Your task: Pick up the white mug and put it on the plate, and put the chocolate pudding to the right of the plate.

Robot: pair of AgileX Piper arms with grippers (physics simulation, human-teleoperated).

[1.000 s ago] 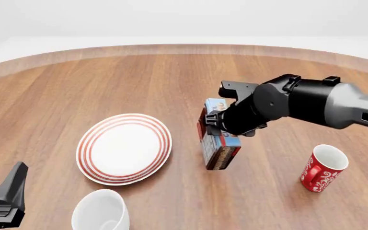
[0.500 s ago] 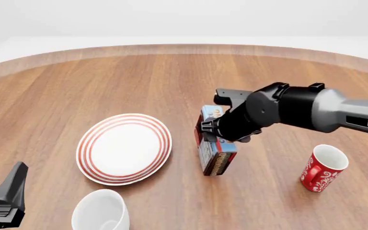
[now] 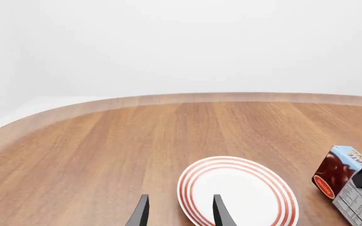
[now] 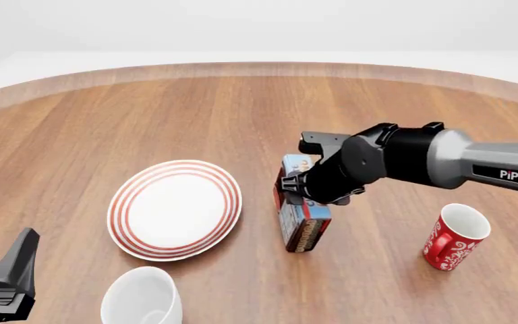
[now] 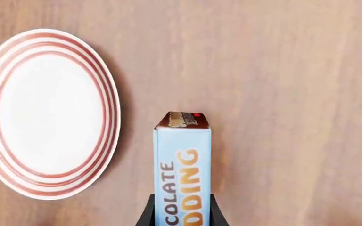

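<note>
Fingers of the right gripper were clamped on the 2 long sides of the chocolate pudding, which in the front view hung tilted from the jaws with its dark brown end toward the table, just to the right of the plate and apart from its rim; whether that end touched the wood could not be told. From the right wrist view the box ran straight out along the fingers, with the plate beside it across a strip of bare table. As a narrow carton it looked light and fairly stiff, with smooth printed faces that could slip or crush under a hard squeeze, so a grip across the 2 broad faces toward the upper end, as here, seemed the sound one. The white mug sat at the near edge of the table in front of the plate, not on it. It was glossy ceramic, likely heavier than the box, rigid, slick and breakable; taking it by the wall at the rim looked safer than by the thin loop handle, which was not visible. The left gripper waited low at the near left, its 2 fingers spread with nothing between them. A red mug stood well off to the right.
</note>
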